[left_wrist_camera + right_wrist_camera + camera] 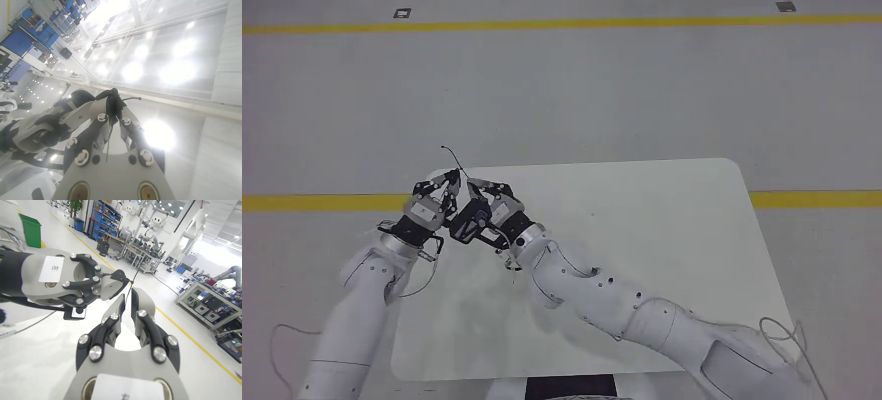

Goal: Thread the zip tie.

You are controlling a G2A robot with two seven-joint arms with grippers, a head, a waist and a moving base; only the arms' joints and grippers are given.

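A thin black zip tie (450, 153) is held in the air over the far left part of the white table (662, 250). My left gripper (113, 108) is shut on the zip tie (132, 98); a short end with a small head sticks out past the fingertips and the strap trails back toward the palm. My right gripper (128, 294) faces the left gripper (121, 276) almost tip to tip. Its fingers stand a narrow gap apart, and the zip tie (134, 275) runs through that gap untouched. From above, the left gripper (450, 182) and right gripper (474, 186) nearly touch.
A yellow floor line (812, 198) runs beside the table, with another farther off. In the right wrist view a green bin (31, 231) and workbenches with shelving (206, 302) stand in the room, far from the arms.
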